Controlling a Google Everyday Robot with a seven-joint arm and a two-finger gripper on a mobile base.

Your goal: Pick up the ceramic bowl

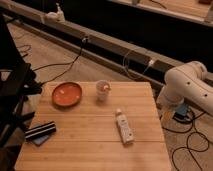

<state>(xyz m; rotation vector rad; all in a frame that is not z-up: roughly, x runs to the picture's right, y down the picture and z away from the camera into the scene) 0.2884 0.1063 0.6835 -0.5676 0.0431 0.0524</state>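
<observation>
The ceramic bowl (66,94) is shallow, wide and orange-red, and sits upright at the back left of the wooden table (90,145). A small pale translucent cup (102,90) stands just to its right, apart from it. Only the white arm (187,85) shows, off the table's right edge and well away from the bowl. The gripper itself is in view at the arm's lower end.
A white bottle (124,126) lies right of the table's middle. A black and white striped object (40,130) rests on a blue item (43,139) at the front left. A dark frame (12,95) stands at the left. Cables (192,145) cross the floor.
</observation>
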